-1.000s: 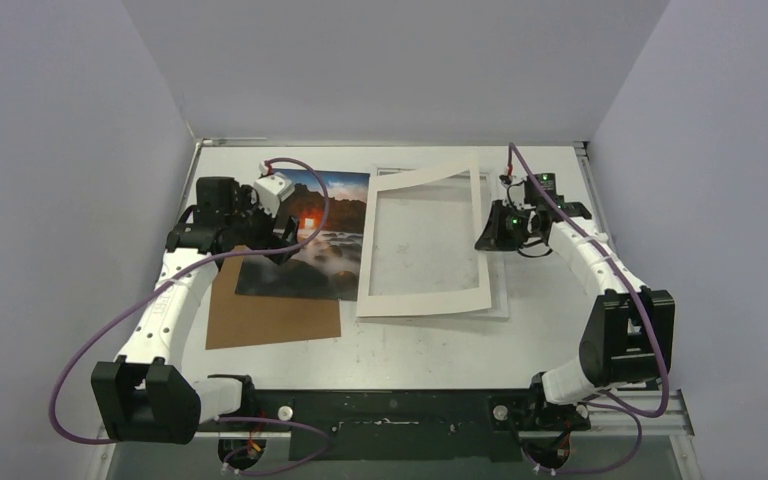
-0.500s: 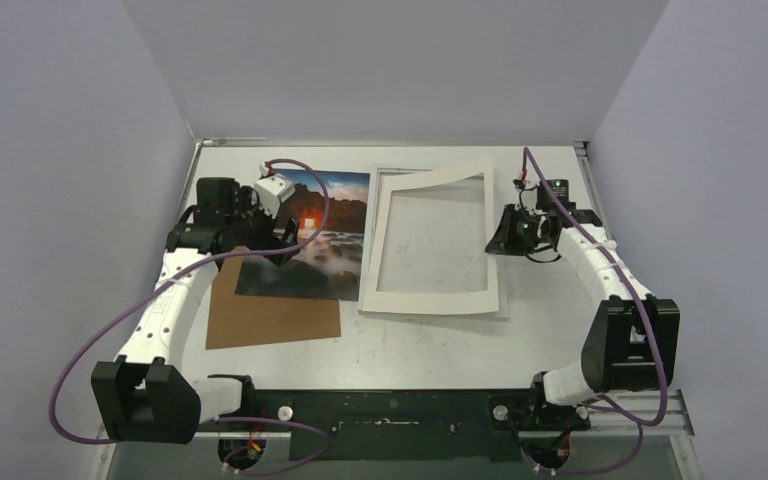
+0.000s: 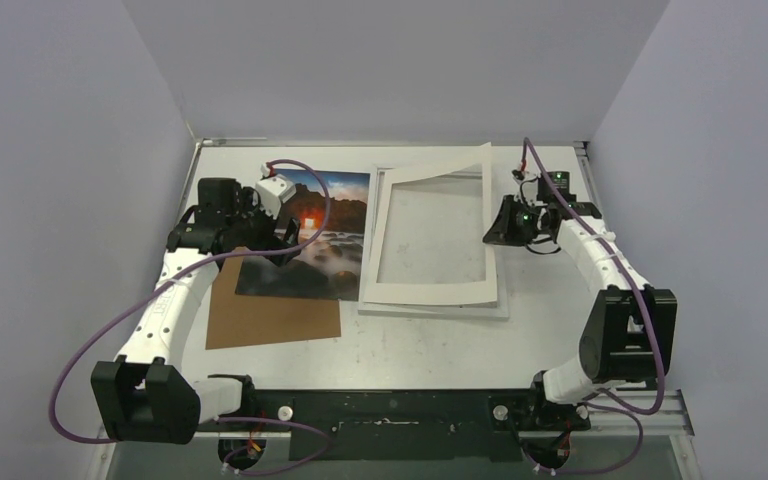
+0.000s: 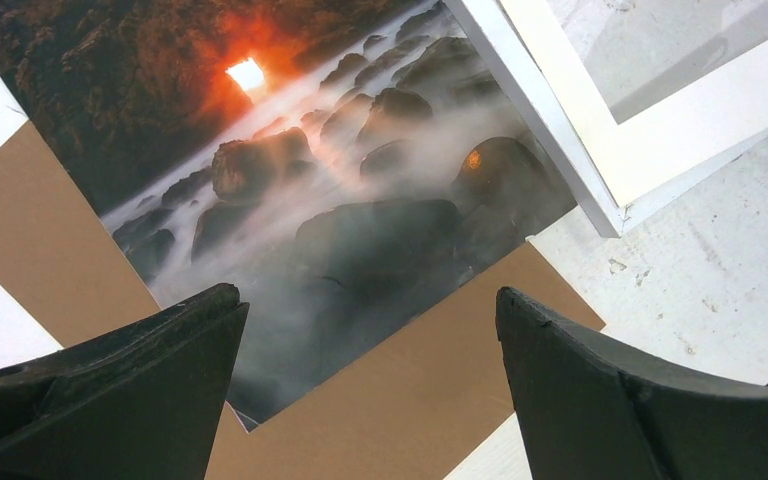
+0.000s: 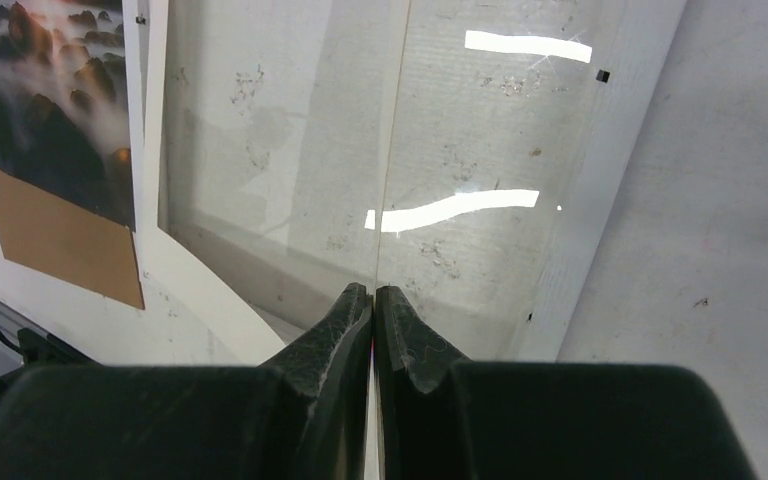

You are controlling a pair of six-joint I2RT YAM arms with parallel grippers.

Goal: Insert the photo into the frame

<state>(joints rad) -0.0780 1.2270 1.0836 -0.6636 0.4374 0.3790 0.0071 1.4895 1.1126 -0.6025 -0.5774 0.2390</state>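
Observation:
The photo (image 3: 320, 245) lies flat at the left, its lower part over the brown backing board (image 3: 270, 318). My left gripper (image 3: 282, 243) hovers open and empty above the photo's lower edge (image 4: 340, 170) and the board (image 4: 440, 370). The white frame (image 3: 505, 312) lies flat at the middle with its glass. My right gripper (image 3: 493, 230) is shut on the right edge of the frame's pale mat (image 3: 430, 296) and holds that side tilted up off the frame. In the right wrist view the mat (image 5: 392, 150) shows edge-on between the shut fingertips (image 5: 373, 295), over the frame's glass.
The table's back edge and grey walls close in on three sides. The black rail with both arm bases (image 3: 390, 412) runs along the near edge. Bare scuffed table (image 3: 560, 330) lies right of the frame and in front of it.
My right gripper has shifted the mat's right edge slightly at about the same height, and the mat is still tilted. The left arm, photo and board have not moved.

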